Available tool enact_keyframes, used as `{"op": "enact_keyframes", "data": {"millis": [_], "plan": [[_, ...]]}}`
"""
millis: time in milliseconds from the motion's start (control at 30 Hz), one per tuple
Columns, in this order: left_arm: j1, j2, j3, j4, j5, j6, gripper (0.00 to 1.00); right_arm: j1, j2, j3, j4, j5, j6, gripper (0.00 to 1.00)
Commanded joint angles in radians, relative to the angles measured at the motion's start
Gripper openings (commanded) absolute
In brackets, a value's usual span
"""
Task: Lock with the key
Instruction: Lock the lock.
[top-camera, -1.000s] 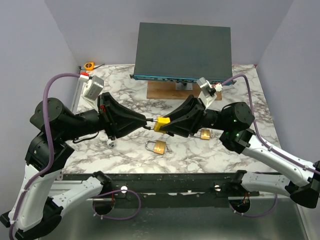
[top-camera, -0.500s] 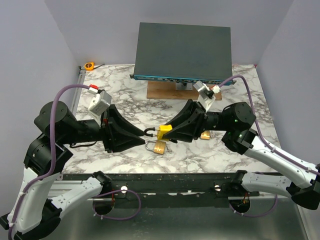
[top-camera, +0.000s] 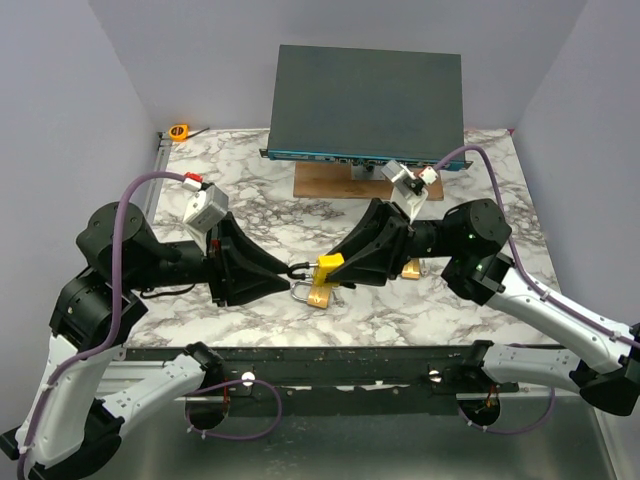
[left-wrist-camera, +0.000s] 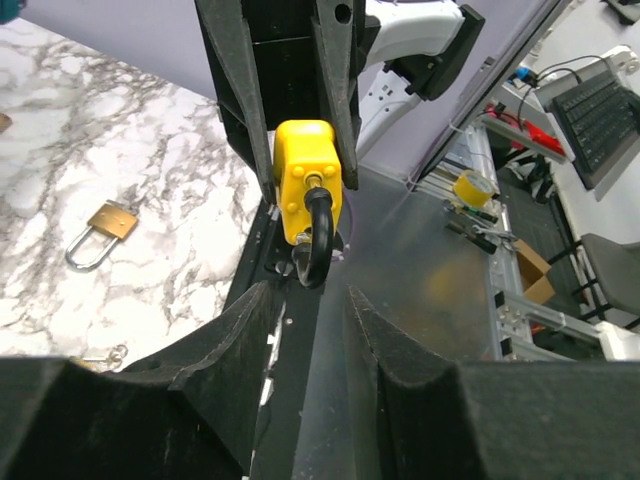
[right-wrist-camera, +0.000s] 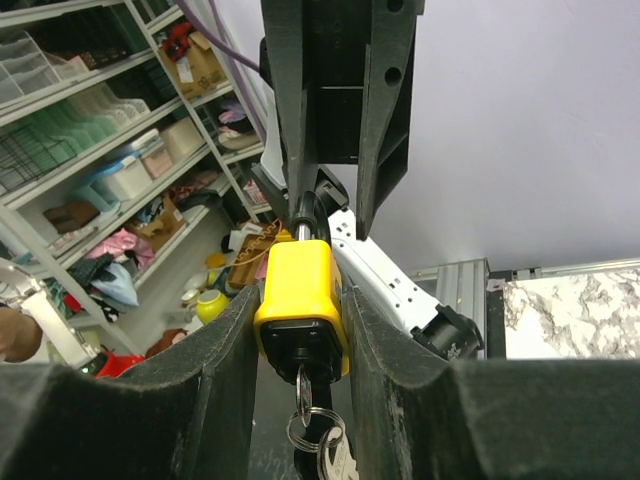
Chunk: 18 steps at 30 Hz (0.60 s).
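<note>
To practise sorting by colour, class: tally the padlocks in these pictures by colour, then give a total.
Yellow padlock: 1
Brass padlocks: 2 (left one, right one)
Total: 3

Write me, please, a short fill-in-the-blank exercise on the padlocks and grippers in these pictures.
1. The right gripper is shut on the body of the ___ padlock.
2. A ___ sits in that padlock's keyhole, facing the right wrist camera.
3. The left gripper, open, faces the padlock's ___ shackle.
4. ___ brass padlocks lie on the marble table.
Missing words: yellow; key; black; two.
</note>
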Motion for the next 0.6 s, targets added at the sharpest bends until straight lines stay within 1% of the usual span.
{"op": "enact_keyframes", "data": {"millis": [0,67,133,333,567], "plan": [[-0.003,-0.013,0.063,-0.031,-0.07,0.084,0.35,0.008,0.0,0.042,0.014,-0.027,0.008,0.01],[-0.003,-0.018,0.083,-0.048,-0.089,0.111,0.37,0.009,-0.002,0.046,0.001,-0.011,-0.001,0.01],[-0.004,-0.014,0.091,-0.044,-0.061,0.112,0.39,0.009,0.001,0.055,-0.02,-0.004,-0.013,0.01],[-0.015,0.018,0.1,-0.058,-0.065,0.12,0.39,0.008,0.01,0.067,-0.017,0.005,-0.013,0.01],[-0.032,0.032,0.085,-0.066,-0.11,0.128,0.38,0.008,0.017,0.076,-0.049,0.022,-0.034,0.01]]}}
